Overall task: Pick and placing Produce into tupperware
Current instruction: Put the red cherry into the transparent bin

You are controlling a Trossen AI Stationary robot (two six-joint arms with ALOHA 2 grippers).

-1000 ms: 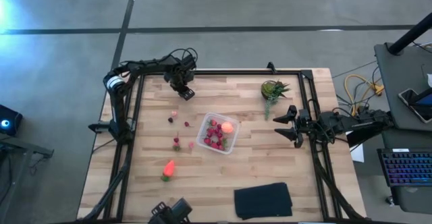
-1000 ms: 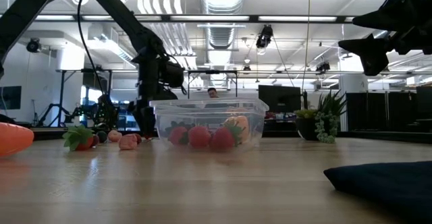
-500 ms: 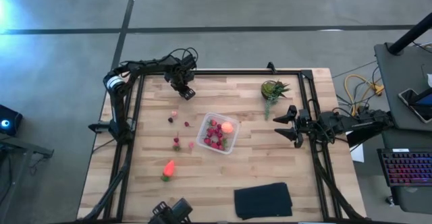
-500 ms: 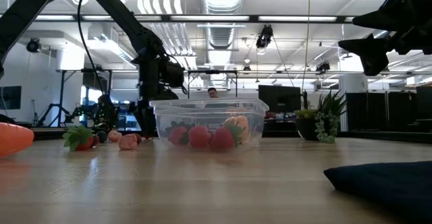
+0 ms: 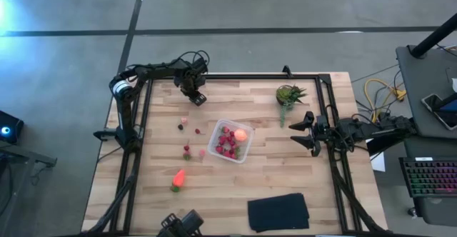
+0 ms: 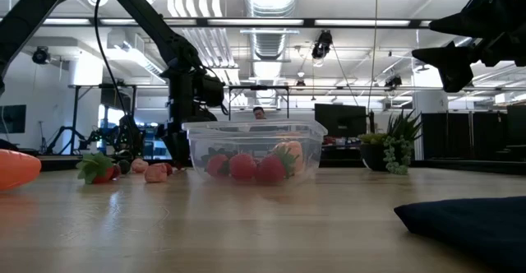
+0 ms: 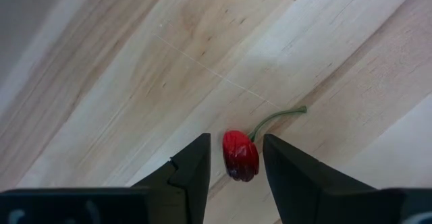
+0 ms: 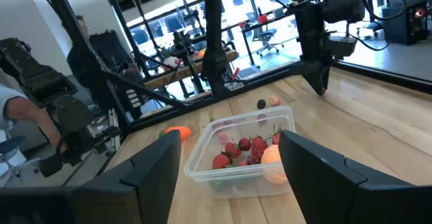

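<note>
we are holding the left gripper [image 7: 233, 160] part open around 1 cherry [image 7: 240, 155]; tupperware [image 5: 230, 140] partly filled, carrot [image 5: 178, 178] remaining; right gripper [image 5: 303, 131] idling open.

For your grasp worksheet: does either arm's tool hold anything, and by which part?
The left tool is part open around a small red cherry, not yet gripping it. The right tool holds nothing.
</note>
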